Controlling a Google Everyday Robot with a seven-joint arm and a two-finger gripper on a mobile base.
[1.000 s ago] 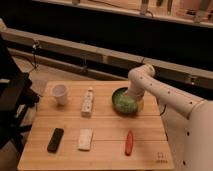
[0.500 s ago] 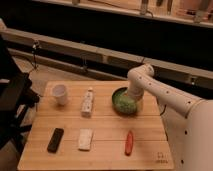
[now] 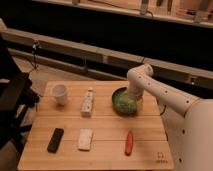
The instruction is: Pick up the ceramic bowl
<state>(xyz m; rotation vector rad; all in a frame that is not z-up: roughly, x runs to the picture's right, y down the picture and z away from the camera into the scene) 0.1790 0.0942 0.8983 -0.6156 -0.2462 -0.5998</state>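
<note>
Wooden table (image 3: pixel 100 125) holds glossy speckled-green ceramic bowl (image 3: pixel 124 102), open gripper (image 3: pixel 131 96) above

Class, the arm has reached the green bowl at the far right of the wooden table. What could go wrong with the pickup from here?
1. The gripper sits at the ceramic bowl's far rim; a grip on that glossy edge might slip or tip the bowl.
2. The bowl lies near the table's right edge, so a nudge could push it off.

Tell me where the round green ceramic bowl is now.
The ceramic bowl sits at the wooden table's far right, beside the white bottle, with the gripper at its rim.
</note>
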